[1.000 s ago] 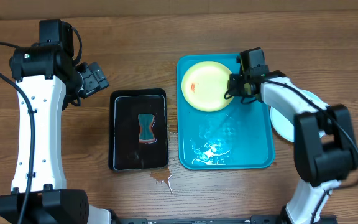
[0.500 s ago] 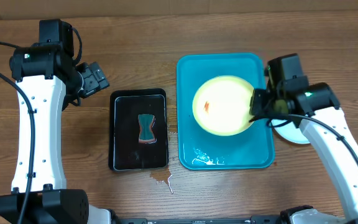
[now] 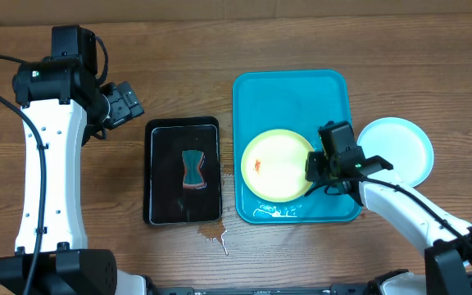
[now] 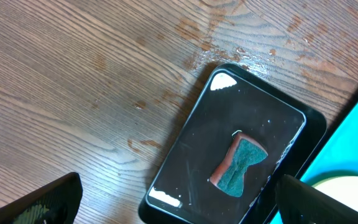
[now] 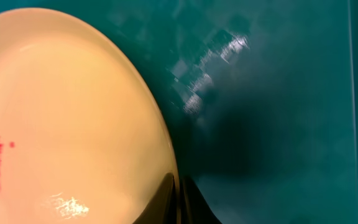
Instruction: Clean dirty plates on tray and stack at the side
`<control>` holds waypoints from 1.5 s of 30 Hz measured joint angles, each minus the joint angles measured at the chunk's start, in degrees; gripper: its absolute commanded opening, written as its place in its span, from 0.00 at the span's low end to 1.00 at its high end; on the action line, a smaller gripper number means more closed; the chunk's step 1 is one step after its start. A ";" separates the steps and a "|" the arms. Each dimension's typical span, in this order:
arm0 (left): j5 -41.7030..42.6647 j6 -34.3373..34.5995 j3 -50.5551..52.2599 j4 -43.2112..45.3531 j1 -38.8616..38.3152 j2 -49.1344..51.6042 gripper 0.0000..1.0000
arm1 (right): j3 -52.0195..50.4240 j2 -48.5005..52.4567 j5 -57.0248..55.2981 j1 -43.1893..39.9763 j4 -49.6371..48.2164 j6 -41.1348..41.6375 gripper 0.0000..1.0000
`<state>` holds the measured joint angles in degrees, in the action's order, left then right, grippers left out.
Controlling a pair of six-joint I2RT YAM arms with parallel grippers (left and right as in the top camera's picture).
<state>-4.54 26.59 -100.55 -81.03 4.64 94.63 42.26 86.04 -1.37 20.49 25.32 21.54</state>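
A pale yellow-green plate (image 3: 275, 166) with a red smear sits over the near half of the turquoise tray (image 3: 293, 94). My right gripper (image 3: 313, 169) is shut on its right rim. In the right wrist view the plate (image 5: 67, 106) fills the left side, and the thin rim is pinched in my right gripper (image 5: 179, 198) above the tray floor (image 5: 278, 93). A light blue plate (image 3: 398, 149) lies on the table just right of the tray. My left gripper (image 3: 126, 102) hangs open at the far left, with nothing between its fingers (image 4: 47, 200).
A black tray (image 3: 161, 176) left of the turquoise one holds a teal sponge (image 3: 192, 169), also seen as the sponge (image 4: 240, 167) in the left wrist view. Water spots (image 3: 214, 236) lie on the wood near the front. Water beads (image 3: 273, 211) sit on the turquoise tray's near end.
My right gripper has carried the yellow-green plate from the tray's far end to its near end. The light blue plate is now uncovered. The left arm has not moved.
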 measured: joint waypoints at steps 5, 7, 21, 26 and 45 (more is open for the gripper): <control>0.02 0.00 0.00 0.00 0.00 0.00 1.00 | -0.44 0.09 -0.76 0.00 0.15 -3.91 0.50; 0.02 0.00 0.00 0.00 0.00 0.00 1.00 | -0.13 0.07 -0.79 -0.04 2.73 -5.35 0.50; 11.52 -2.64 2.01 1.92 -2.67 -0.02 0.79 | 14.01 -11.23 5.16 -0.22 20.44 -7.69 0.51; 12.57 -6.84 12.72 9.81 -11.10 0.04 0.63 | 14.10 -12.00 9.35 -0.22 20.72 -7.69 0.51; 4.28 -4.68 41.57 38.73 -20.70 0.55 0.35 | 14.10 -11.93 11.67 -0.22 21.00 -7.65 0.50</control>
<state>-0.25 21.91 -58.98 -42.30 -16.05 95.18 56.36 74.11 10.31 20.27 46.33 13.89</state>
